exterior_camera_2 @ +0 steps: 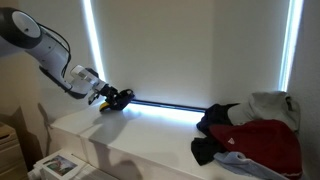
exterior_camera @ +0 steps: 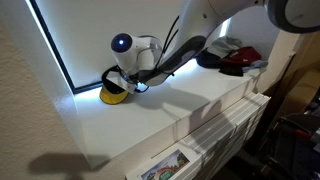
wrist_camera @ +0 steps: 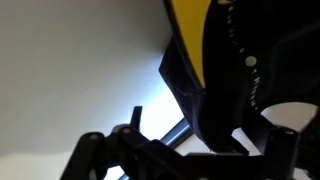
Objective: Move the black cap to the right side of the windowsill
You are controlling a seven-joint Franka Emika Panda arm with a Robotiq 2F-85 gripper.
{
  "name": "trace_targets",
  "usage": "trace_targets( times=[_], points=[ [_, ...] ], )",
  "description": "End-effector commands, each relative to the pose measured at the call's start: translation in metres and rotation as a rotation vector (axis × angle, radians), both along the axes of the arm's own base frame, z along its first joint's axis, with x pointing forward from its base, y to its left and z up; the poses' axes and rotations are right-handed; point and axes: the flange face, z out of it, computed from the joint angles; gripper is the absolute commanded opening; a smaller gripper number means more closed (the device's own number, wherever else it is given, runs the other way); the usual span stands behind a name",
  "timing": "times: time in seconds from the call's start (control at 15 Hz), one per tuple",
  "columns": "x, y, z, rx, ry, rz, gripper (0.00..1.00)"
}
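Crown of black cap (exterior_camera: 113, 96) partly hidden behind hand (exterior_camera: 122, 84); wrist view crops cap at top edge; blurred.

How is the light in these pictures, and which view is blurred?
In both exterior views light leaking round the blind glares white while the room is dim; in an exterior view the arm throws a soft shadow on the windowsill; the wrist view is so close that the black cap is blurred.

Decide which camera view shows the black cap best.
An exterior view shows the black cap best: yellow brim clear on the windowsill. In an exterior view the black cap is small and dark. The wrist view crops the black cap to part of brim and crown.
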Motion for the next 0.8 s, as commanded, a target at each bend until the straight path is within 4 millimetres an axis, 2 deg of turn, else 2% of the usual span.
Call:
trace_targets(
  times=[0.0, 0.2, 0.33, 0.4, 0.47, 0.73],
  points=[
    [0.000, 0.001, 0.000, 0.000, 0.000, 0.000, 1.00],
    [-0.002, -0.002, -0.019, 0.049, 0.118, 0.070, 1.00],
    [0.007, -0.006, -0.032, 0.038, 0.082, -0.014, 1.00],
    [0.010, -0.006, -0.034, 0.036, 0.055, -0.044, 1.00],
    [0.000, -0.005, -0.028, 0.036, 0.084, -0.002, 1.00],
    [0.000, -0.004, -0.033, 0.031, 0.080, -0.001, 1.00]
  ],
)
